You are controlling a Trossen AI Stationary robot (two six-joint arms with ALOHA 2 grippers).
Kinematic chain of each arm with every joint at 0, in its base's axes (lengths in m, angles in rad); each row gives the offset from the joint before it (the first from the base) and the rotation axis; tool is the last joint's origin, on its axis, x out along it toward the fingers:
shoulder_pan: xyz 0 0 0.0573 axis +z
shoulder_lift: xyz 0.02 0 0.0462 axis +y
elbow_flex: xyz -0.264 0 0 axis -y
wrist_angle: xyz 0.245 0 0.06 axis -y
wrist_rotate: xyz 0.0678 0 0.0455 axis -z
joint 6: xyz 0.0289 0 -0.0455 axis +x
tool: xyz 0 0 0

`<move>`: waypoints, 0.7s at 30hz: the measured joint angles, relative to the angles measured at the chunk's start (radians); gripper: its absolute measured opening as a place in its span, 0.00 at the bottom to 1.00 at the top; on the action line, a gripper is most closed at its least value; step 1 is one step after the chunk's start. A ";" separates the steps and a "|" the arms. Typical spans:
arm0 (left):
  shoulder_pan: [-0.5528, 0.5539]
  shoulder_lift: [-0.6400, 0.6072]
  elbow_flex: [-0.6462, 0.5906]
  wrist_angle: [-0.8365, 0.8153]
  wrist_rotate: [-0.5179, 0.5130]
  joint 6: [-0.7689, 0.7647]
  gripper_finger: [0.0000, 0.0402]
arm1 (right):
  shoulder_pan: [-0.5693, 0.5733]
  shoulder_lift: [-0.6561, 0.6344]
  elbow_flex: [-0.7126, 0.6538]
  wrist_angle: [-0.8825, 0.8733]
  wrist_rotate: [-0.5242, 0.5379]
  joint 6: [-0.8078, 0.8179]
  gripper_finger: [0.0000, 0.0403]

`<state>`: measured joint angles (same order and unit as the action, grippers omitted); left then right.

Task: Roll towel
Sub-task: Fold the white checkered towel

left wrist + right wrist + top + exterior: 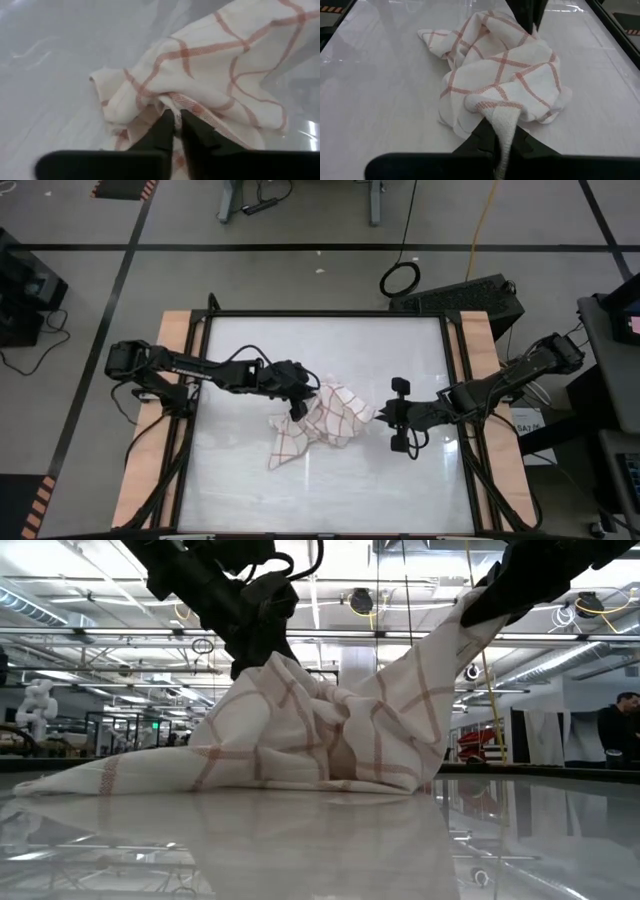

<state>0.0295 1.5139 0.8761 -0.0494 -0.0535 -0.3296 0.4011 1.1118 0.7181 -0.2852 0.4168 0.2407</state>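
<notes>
The towel (pixel 318 423), white with a red-brown grid, lies bunched in the middle of the glossy white tabletop (pixel 250 490). In the low view the towel (pixel 320 730) rises in two peaks and its lower part rests on the table, with a flat corner (pixel 70 780) trailing out. My left gripper (pixel 297 408) is shut on the bunch's left side and my right gripper (pixel 384 416) is shut on its right side. My left gripper pinches a hemmed fold (pixel 176 102) at the top of the bunch between its two fingers, only at their tips, slanting down from the table's left. That peak (pixel 268 665) is raised; the cloth below it sags to the table. My right gripper pinches a hemmed corner (pixel 496 109) of the towel between its two fingers, slanting down from the table's right. A strip of cloth runs back between the fingers. The corner (pixel 468 605) is lifted high, and the cloth stretches from it down to the bunch.
Wooden strips (pixel 150 470) and a black frame run along the table's left and right sides. A black keyboard-like object (pixel 460 295) lies beyond the far right corner. A person (pixel 622 730) shows far off in the room. Bare tabletop lies near and far of the towel.
</notes>
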 joint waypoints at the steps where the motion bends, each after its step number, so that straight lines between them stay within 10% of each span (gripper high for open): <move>1: 0.001 -0.005 0.000 -0.003 -0.001 0.000 0.04 | 0.000 0.000 0.000 -0.010 0.000 -0.008 0.00; 21: -0.007 -0.503 0.156 -0.007 -0.137 0.358 0.02 | 0.000 -0.039 0.220 -0.197 0.263 -0.112 0.00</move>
<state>0.0223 1.0109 1.0321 -0.0566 -0.1901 0.0285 0.4007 1.0728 0.9381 -0.4825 0.6795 0.1284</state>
